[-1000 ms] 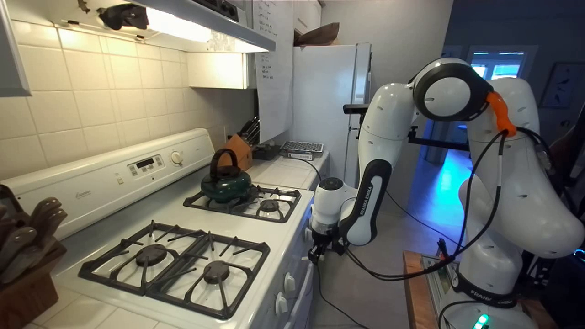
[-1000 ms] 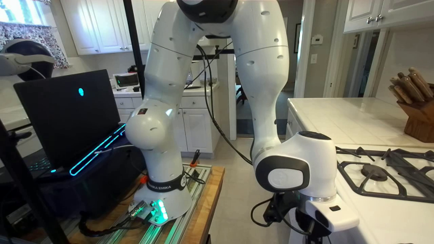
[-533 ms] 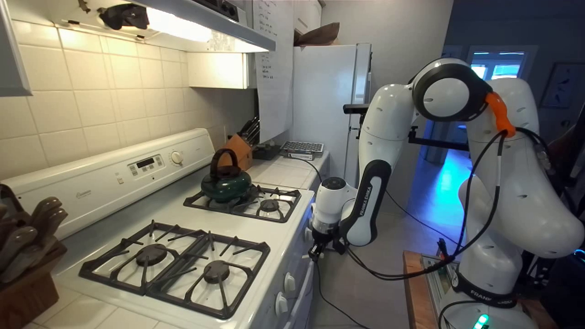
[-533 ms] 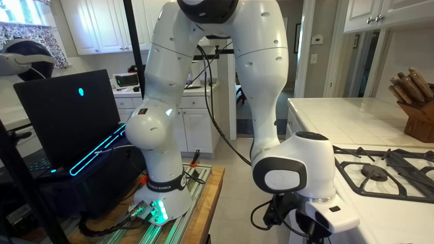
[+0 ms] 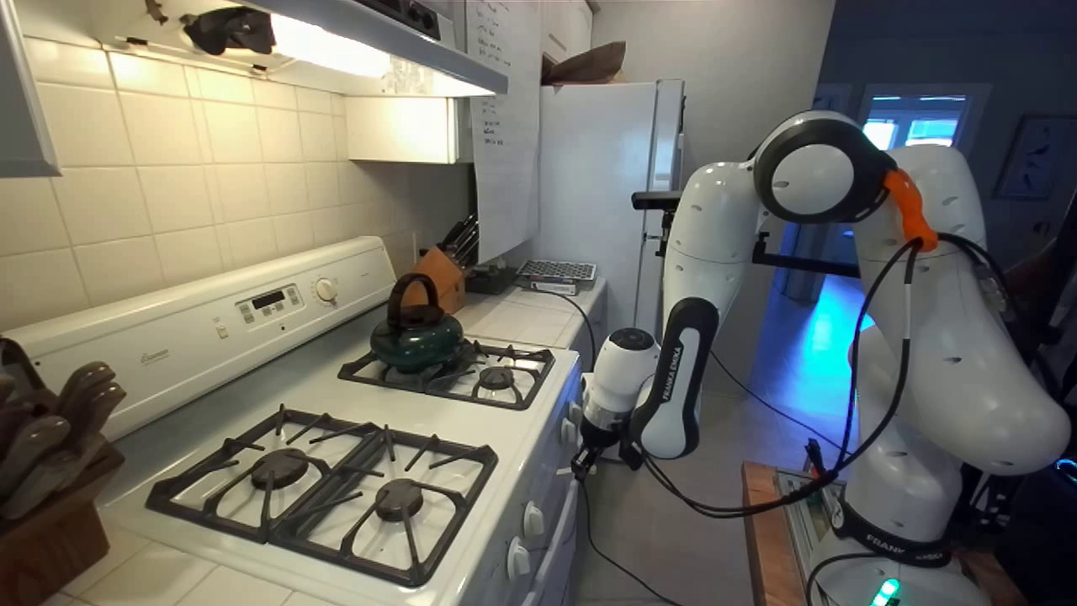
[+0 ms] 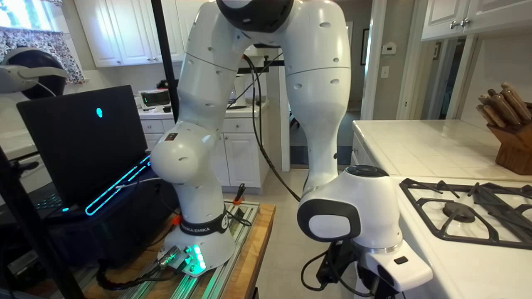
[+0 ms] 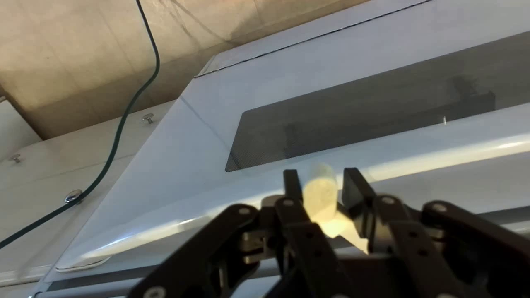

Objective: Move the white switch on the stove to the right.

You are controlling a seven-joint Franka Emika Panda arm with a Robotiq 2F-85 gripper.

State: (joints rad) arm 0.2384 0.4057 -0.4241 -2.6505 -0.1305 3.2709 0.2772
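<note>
Holds fingers (image 7: pixel 355 186) spread on either side of the white stove knob (image 7: pixel 321 198); could slip mid-turn if closing only on its edge.

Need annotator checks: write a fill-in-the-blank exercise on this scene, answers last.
The kettle on the stove has a dark ____ body.
The hood light is switched ____.
In the wrist view, a pale knob shows ____ the fingers of the gripper.
A wooden block holds ____.
Missing words: green; on; between; knives.
</note>
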